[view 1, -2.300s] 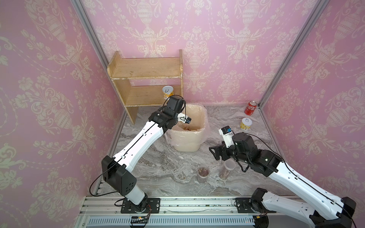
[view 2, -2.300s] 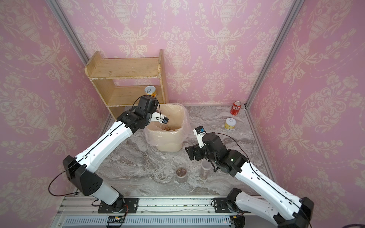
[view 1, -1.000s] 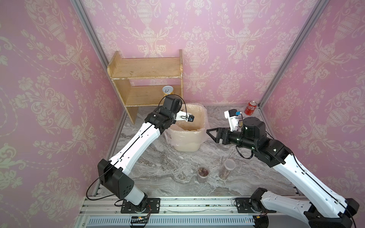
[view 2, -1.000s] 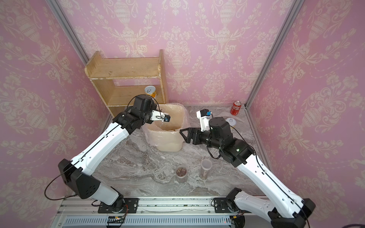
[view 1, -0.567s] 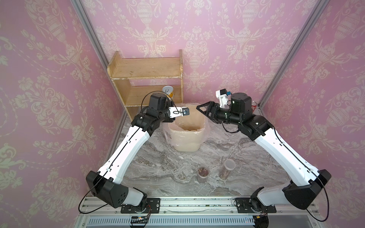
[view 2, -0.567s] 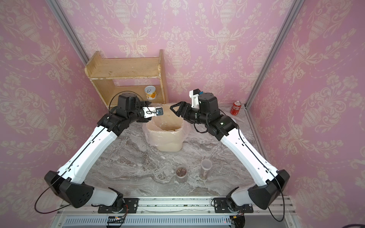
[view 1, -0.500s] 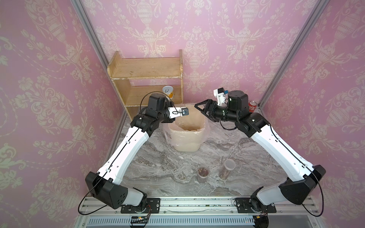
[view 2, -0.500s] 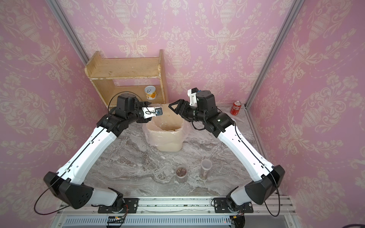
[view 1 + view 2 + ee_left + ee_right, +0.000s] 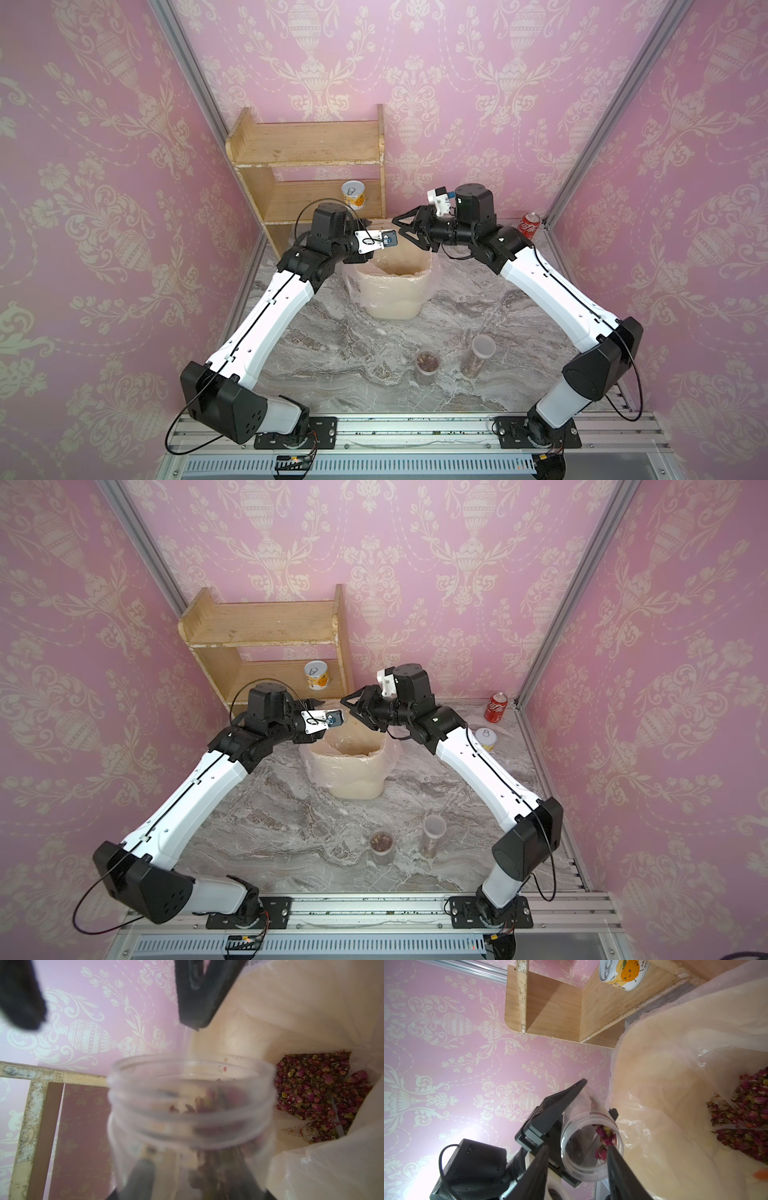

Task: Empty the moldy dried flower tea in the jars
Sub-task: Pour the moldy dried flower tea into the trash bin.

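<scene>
My left gripper (image 9: 191,1184) is shut on a short clear jar (image 9: 191,1105) that lies tilted on its side, mouth toward the lined bin (image 9: 395,291). A few buds of moldy dried flower tea (image 9: 604,1136) cling inside its mouth, and a heap of tea (image 9: 311,1093) lies in the bin's liner. My right gripper (image 9: 577,1149) is open, facing the jar's mouth with one finger either side of it; in both top views it (image 9: 399,226) meets the left gripper (image 9: 313,704) over the bin's back rim. Two more jars stand near the front: a short open one (image 9: 428,363) and a taller lidded one (image 9: 478,357).
A wooden shelf (image 9: 307,153) stands behind the bin with a printed tin (image 9: 353,195) on its lower board. A red cola can (image 9: 530,222) is in the back right corner, and another tin (image 9: 486,737) sits near it. What looks like a clear lid (image 9: 320,827) lies on the marble.
My right arm lifted away from the front jars and swung to the bin's back rim, its jaws narrowing. My left arm kept the jar over the bin's left rim.
</scene>
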### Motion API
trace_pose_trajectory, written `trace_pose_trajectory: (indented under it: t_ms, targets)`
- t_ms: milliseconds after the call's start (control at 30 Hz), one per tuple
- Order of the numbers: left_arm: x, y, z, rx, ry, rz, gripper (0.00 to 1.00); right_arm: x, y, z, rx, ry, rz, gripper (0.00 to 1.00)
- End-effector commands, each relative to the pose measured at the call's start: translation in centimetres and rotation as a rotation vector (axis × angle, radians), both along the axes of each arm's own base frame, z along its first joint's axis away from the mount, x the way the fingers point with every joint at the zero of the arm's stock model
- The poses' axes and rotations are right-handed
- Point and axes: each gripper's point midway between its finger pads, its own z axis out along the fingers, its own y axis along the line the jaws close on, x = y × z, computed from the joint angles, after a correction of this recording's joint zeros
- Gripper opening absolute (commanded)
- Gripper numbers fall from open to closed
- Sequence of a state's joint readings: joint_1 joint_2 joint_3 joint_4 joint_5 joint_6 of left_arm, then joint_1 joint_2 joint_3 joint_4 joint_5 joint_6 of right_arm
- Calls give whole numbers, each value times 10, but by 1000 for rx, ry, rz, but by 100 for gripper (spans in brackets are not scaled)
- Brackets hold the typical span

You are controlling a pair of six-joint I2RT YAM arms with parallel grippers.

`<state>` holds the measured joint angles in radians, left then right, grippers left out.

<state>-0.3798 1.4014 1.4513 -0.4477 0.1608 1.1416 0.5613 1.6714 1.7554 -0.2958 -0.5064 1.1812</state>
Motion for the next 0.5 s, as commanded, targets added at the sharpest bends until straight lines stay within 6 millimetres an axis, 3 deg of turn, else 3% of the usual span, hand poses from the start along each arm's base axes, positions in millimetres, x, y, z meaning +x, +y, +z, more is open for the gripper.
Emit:
trace_pose_trajectory:
  t_ms: [0,467]
  targets:
    - [-5,-1,13,-54,-24,-14,0,-8,12,25,67,-26,47,45]
    - [-8,-4,11,-62,-20,-33,0,-3,37,20,97,6,100,31]
